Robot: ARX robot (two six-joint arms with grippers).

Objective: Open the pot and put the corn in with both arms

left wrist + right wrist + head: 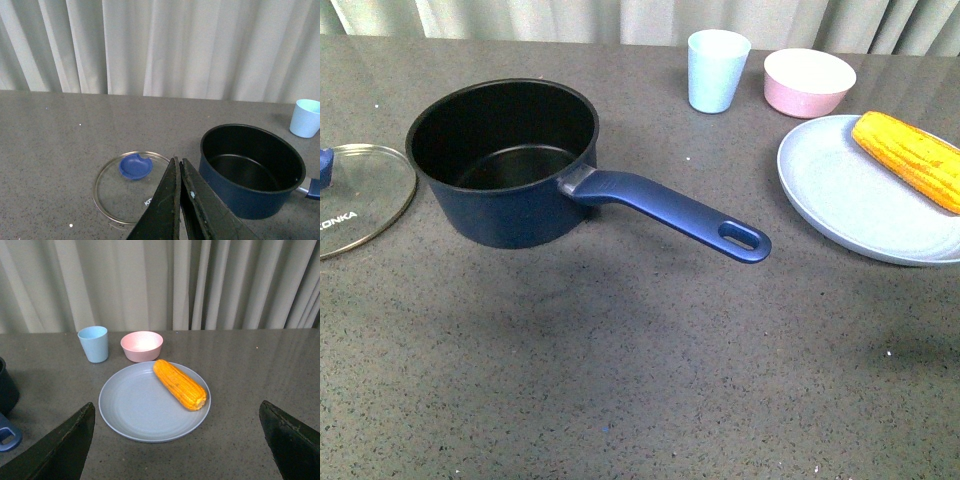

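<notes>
1. Front view: the pot (505, 165) stands uncovered on the counter (620, 380). Its black inside is bare, and its long handle (670, 215) points right and toward the camera.
2. The glass lid (360, 200) lies flat on the counter just left of the pot, partly cut off by the frame edge.
3. The corn (910, 155) lies on a pale blue plate (840, 200) at the right, well apart from the pot.
4. A light blue cup (717, 70) and a pink bowl (808, 82) stand side by side behind the plate.
5. Left wrist view: the left fingers (165, 210) are pressed together on nothing, above the counter between lid and pot.
6. Right wrist view: the right fingers (60, 450) are spread wide and empty, back from the plate and facing the corn.
</notes>
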